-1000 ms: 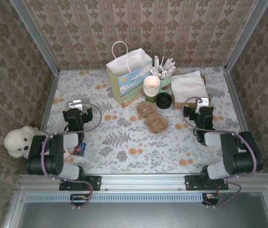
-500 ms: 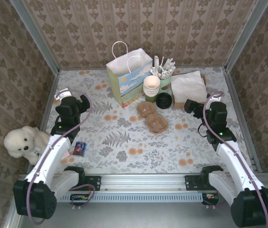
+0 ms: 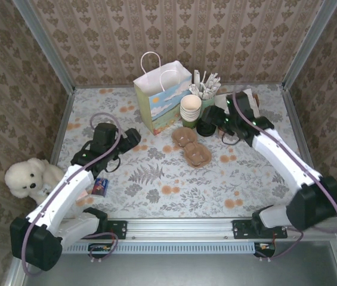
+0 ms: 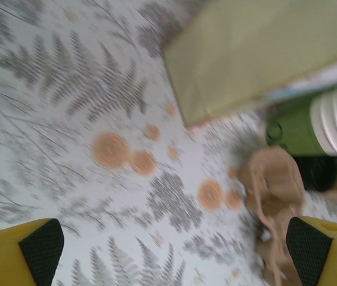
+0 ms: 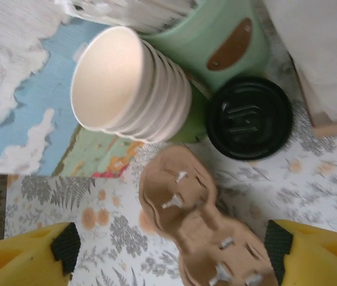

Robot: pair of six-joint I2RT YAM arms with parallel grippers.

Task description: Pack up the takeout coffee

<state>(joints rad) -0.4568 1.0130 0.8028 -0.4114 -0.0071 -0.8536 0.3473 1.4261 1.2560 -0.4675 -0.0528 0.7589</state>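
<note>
The counter [image 3: 156, 185] carries the paper bag [image 3: 159, 101], with the pulp carrier tray [image 3: 192, 148] near it and the stacked cream cups [image 3: 190, 108] just beside. The right end effector [image 5: 171, 253] hovers spread over tray and cups. The left end effector [image 4: 174, 247] is spread too. The nested cups could lift together or topple.

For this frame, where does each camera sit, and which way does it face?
Top external: above and behind the bases, looking down at the table; both arms, the left end effector and the right end effector show.
Left wrist: low over the table, angled toward the paper bag; its yellow fingertips show.
Right wrist: looking down on the cup stack; its own fingertips show.
Shared: both wrist views catch the pulp carrier.
</note>
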